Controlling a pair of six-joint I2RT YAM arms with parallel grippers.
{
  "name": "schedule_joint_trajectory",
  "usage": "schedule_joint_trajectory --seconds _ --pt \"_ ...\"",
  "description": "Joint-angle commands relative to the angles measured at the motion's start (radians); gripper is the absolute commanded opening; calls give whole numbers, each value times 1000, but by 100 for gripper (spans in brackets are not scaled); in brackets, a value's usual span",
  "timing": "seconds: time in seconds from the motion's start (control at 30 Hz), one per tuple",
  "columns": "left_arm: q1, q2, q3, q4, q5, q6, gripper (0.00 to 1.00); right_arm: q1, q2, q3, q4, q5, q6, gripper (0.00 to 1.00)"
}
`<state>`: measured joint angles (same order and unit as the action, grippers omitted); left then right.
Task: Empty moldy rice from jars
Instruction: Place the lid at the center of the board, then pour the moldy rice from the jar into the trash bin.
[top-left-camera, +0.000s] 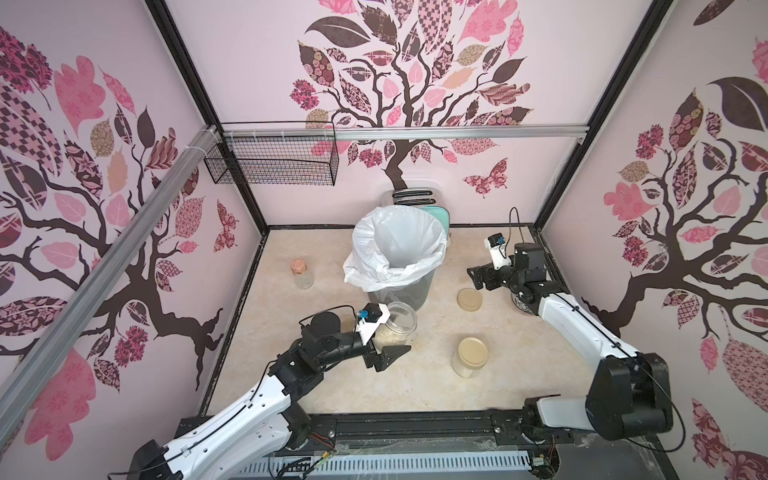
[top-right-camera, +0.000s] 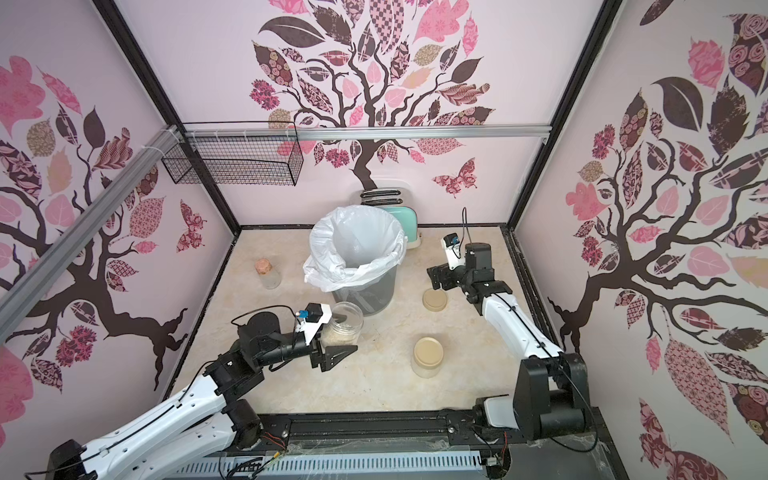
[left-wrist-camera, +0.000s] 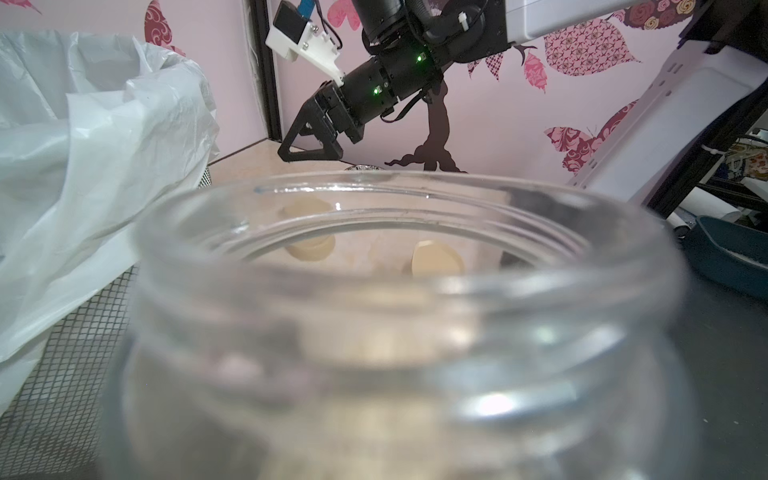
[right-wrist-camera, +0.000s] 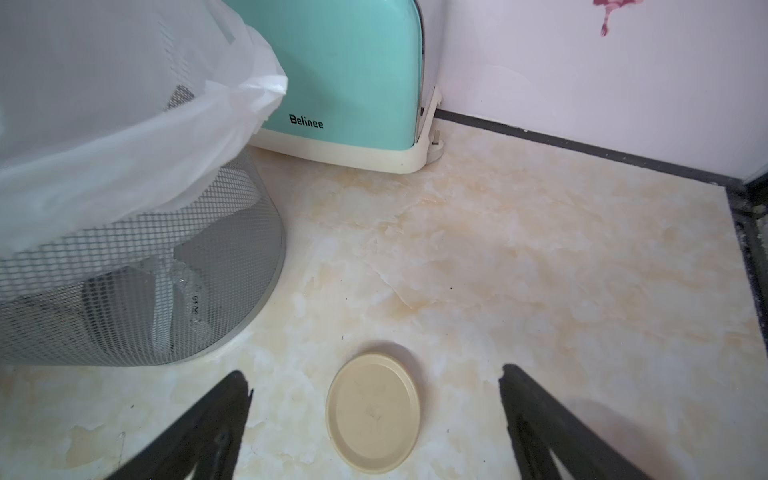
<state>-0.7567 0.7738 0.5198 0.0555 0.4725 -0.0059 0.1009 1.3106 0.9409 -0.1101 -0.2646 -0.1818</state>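
Observation:
In both top views an open jar (top-left-camera: 397, 322) (top-right-camera: 345, 322) without a lid sits between the fingers of my left gripper (top-left-camera: 392, 338) (top-right-camera: 338, 336), which is shut on it, just in front of the bin. Moldy rice (top-left-camera: 388, 337) fills its lower part. In the left wrist view the jar's rim (left-wrist-camera: 395, 195) fills the picture and hides the fingers. My right gripper (top-left-camera: 478, 278) (right-wrist-camera: 372, 371) is open and hangs over a loose beige lid (top-left-camera: 469, 300) (right-wrist-camera: 374, 413) lying on the table. A second jar (top-left-camera: 469, 357) (top-right-camera: 428, 357) stands lidded near the front.
A mesh bin (top-left-camera: 399, 249) lined with a white bag stands at the back middle, with a teal toaster (right-wrist-camera: 345, 75) behind it. A cork-stoppered flask (top-left-camera: 302, 274) is on the left. A dark patterned bowl (top-left-camera: 521, 305) is partly hidden under the right arm. A wire basket (top-left-camera: 270, 162) hangs on the wall.

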Motion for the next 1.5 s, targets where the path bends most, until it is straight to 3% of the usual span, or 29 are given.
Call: schedule_joint_trajectory --seconds 0.0,0.23,0.5,0.7,0.97,1.47 --pt "5 -20 59 59 0 13 49 32 -105 30 -74 -30 17 94" --pt "8 -22 103 10 -13 45 49 102 -212 179 -229 -155 52 86" --pt "38 33 205 -54 -21 141 49 232 -147 487 -377 -408 79 77" --pt "163 121 297 -36 80 153 49 324 -48 743 -502 -565 45 68" --pt "241 240 416 -59 203 191 48 572 187 1088 -922 -466 -216 67" --pt "274 347 545 -156 329 265 48 655 289 1128 -956 -335 -262 64"
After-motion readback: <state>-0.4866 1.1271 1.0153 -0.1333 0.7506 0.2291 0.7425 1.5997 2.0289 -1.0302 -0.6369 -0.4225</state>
